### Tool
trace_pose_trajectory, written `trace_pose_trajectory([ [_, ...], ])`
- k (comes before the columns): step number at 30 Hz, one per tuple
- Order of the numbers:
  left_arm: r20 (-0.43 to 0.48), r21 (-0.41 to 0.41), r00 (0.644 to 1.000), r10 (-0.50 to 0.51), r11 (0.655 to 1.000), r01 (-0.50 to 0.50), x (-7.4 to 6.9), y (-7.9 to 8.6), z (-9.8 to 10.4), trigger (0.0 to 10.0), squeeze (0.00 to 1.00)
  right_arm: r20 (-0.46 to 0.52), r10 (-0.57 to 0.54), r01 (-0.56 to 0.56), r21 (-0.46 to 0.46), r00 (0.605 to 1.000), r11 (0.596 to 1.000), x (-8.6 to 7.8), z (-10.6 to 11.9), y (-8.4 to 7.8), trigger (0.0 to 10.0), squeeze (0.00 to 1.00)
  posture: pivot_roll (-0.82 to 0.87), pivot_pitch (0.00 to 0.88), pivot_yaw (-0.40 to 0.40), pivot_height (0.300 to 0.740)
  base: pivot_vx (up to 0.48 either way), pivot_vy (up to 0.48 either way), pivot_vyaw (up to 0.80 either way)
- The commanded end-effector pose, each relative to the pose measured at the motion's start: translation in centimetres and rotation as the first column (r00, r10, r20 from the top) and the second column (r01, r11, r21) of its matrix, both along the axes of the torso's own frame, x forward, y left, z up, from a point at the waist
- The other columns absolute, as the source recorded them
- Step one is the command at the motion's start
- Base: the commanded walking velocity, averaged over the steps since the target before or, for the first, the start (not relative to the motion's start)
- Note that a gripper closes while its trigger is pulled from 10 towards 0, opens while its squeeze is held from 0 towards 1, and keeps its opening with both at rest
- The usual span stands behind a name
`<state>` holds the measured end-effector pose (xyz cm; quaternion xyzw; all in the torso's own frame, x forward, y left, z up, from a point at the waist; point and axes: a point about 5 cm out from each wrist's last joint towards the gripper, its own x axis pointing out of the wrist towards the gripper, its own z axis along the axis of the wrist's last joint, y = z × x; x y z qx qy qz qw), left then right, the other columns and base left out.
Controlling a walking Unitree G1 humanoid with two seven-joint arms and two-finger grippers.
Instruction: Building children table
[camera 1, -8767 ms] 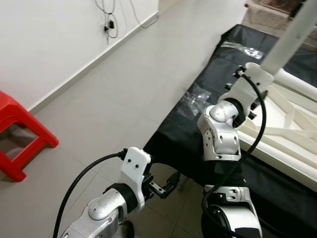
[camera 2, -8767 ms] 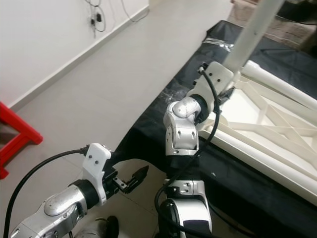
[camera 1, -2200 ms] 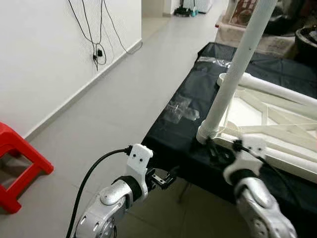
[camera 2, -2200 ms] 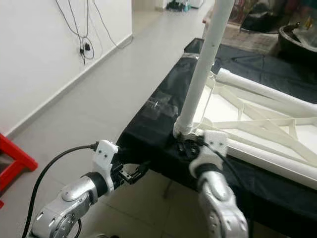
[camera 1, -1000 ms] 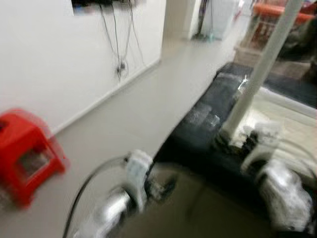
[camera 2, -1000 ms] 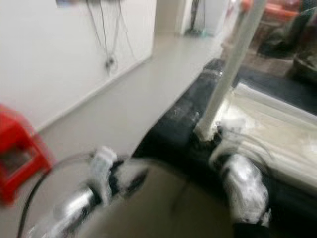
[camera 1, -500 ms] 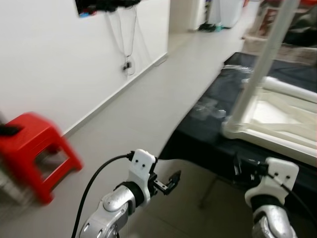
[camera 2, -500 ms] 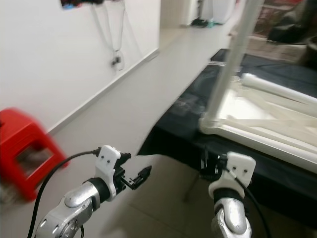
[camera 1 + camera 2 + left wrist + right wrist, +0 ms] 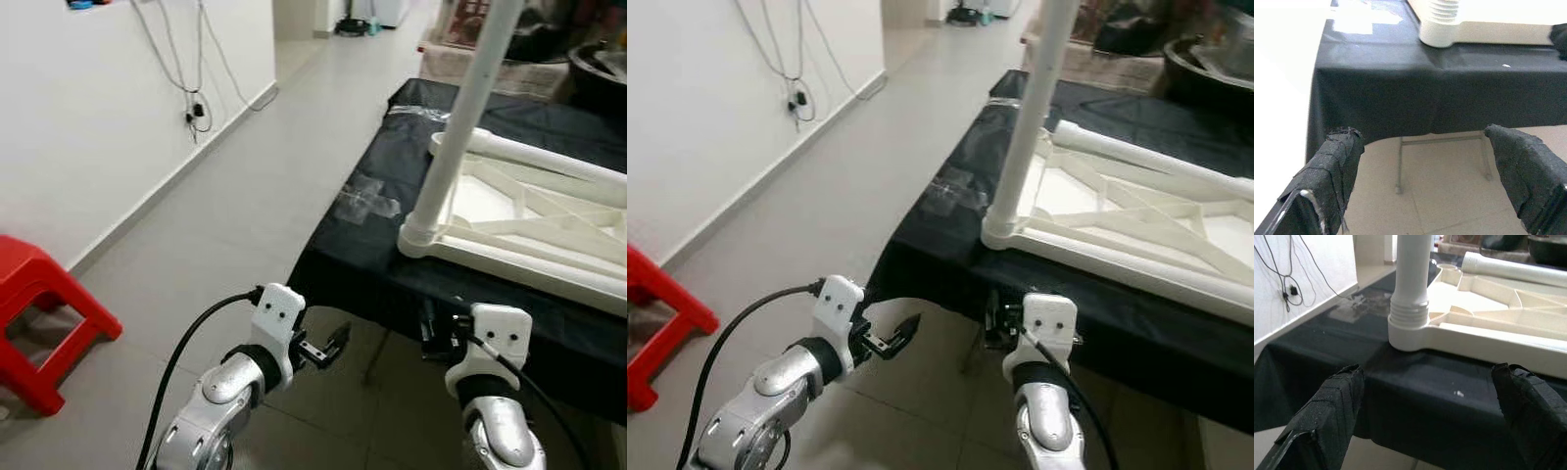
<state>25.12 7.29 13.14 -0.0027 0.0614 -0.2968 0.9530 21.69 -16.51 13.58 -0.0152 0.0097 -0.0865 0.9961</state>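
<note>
The white children's table frame (image 9: 529, 220) lies upside down on a table draped in black cloth (image 9: 372, 255). One white leg (image 9: 460, 127) stands upright, screwed into the near corner socket (image 9: 1409, 328). Another white leg (image 9: 534, 157) lies along the far side of the frame. My right gripper (image 9: 436, 333) hangs open just in front of the cloth's edge, below that corner, with nothing between its fingers (image 9: 1327, 416). My left gripper (image 9: 336, 345) is open and empty, at table-top height left of the table, facing the cloth's edge (image 9: 1400, 103).
A red plastic stool (image 9: 39, 304) stands on the floor at the left. Cables (image 9: 191, 98) hang down the white wall. A clear plastic bag (image 9: 367, 196) lies on the cloth near the frame. A thin metal table leg (image 9: 1399, 166) shows beneath the cloth.
The camera has swung and steadied. My right gripper, earlier up on the upright leg and then at its base, has come off it and now sits below the table's edge. The left arm barely moved.
</note>
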Motion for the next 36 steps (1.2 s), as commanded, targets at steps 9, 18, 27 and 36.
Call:
trace_pose_trajectory([
  [9,-0.030,-0.001,0.999,0.012,1.000,-0.012,0.2,-0.2,-0.4,10.0,0.00,-0.016,-0.032,0.032,0.012,0.999,0.999,0.2,-0.3,-0.3,10.0,0.00,0.12,0.072,-0.054,0.740,0.000,-0.290,0.00],
  [18,-0.040,-0.035,0.999,0.032,0.999,-0.034,0.3,-0.1,-0.4,10.0,0.00,0.004,0.063,-0.063,0.025,0.998,0.998,0.9,0.2,0.2,10.0,0.00,0.12,0.075,-0.057,0.740,0.000,0.000,0.00],
  [27,-0.046,-0.052,0.998,0.048,0.997,-0.051,0.1,0.0,-0.4,10.0,0.00,-0.003,0.042,-0.041,0.033,0.999,0.999,0.9,0.2,0.1,10.0,0.00,0.12,0.074,-0.063,0.740,0.000,0.000,-0.18],
  [36,-0.052,-0.057,0.998,0.041,0.997,-0.044,0.2,-0.1,-0.5,10.0,0.00,-0.013,0.049,-0.048,0.051,0.999,0.998,0.5,0.0,1.2,10.0,0.00,0.12,0.064,-0.061,0.740,0.000,0.000,-0.79],
])
